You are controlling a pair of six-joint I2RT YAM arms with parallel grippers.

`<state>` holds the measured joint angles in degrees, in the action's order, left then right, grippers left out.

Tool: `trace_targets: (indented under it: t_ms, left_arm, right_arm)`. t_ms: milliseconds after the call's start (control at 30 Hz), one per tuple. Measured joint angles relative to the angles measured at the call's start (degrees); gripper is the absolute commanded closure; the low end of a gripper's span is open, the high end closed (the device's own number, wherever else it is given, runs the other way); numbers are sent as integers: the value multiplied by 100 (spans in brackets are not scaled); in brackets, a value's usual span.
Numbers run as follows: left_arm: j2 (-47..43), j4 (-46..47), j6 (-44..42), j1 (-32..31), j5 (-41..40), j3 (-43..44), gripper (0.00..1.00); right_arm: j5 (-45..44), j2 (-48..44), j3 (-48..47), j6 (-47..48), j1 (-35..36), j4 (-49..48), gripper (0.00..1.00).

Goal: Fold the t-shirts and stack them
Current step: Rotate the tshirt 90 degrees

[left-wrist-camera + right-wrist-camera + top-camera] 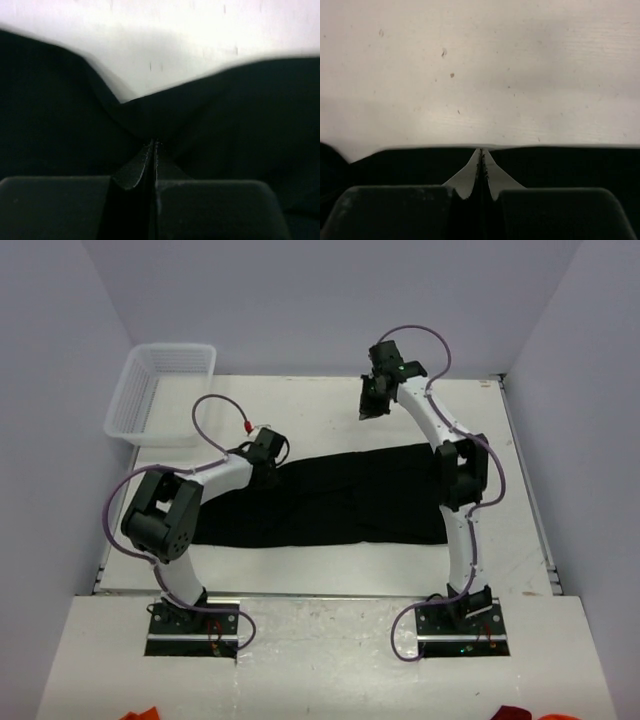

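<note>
1. While clenched tight, pinches a puckered far-edge fold of the plain black soft cloth t-shirt (240, 115) with the left gripper (153, 144).
2. Holds the right gripper (480, 151) pressed closed on nothing, raised over the white table (480, 75).
3. Finds the t-shirt lying stretched across the table's middle, well apart from the right gripper.

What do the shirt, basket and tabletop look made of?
T-shirt: soft matte black cloth, probably cotton knit; it lies limp and puckers at the left pincer. Basket: white semi-translucent plastic, likely; open mesh walls, rigid rim. Table: white matte board, laminate or painted wood, can't tell; faint specks, no gloss.
</note>
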<state>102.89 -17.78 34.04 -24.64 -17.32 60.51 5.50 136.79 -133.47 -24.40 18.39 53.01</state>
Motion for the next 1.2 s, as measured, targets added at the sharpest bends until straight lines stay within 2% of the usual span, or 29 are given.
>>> trace_targets:
  t_ms: [167, 300, 400, 500, 633, 833, 1000, 1200]
  left_arm:
    - [-739, -599, -87, -649, -621, -57, 100]
    - [-1300, -424, -520, -800, -632, 385, 100]
    - [-1340, -157, -846, -800, -341, 901, 100]
    - [-927, 63, -1176, -785, 680, 1550, 100]
    - [424, 516, -1414, -837, 2452, 2524, 100]
    - [2076, 835, -1414, -1113, 4393, 2782, 100]
    - [2723, 951, -1408, -1318, 5239, 3018, 100]
    - [3163, 1078, -1362, -1421, 5501, 3698, 100]
  right_arm:
    - [-487, -2184, 2218, 197, 225, -369, 100]
    - [-866, -4000, 2892, 243, 293, -448, 100]
    - [-1244, -5064, 3058, 260, 254, -411, 100]
    - [-1729, -5807, 3195, 236, 236, -214, 100]
    - [-2122, -6389, 3681, 201, 232, 138, 100]
    - [-2304, -6854, 4183, 190, 232, 542, 100]
    - [-2304, -7128, 4371, 177, 232, 612, 100]
    - [-2221, -7361, 4649, 57, 232, 656, 100]
